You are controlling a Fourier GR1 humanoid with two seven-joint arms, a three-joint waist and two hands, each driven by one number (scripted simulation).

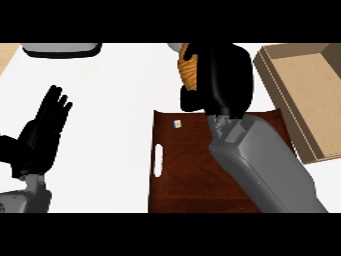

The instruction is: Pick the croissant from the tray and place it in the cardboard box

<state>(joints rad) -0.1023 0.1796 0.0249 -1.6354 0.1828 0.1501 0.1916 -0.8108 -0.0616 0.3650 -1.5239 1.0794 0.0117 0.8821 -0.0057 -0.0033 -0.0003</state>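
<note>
R hand [219, 75] was curled round the croissant [188, 70], holding it above the white tabletop [121, 100] just past the far edge of the tray [195, 170]; only an orange-brown strip of the pastry showed at the hand's left side, rest hidden. Probably lifted clear of the tabletop, but hard to tell from this angle. Cardboard box [306, 125] sat to the right, near the hand, not under it. L hand [40, 132] rested open at the left, fingers straight. A grey appliance [61, 49] showed at the top edge.
</note>
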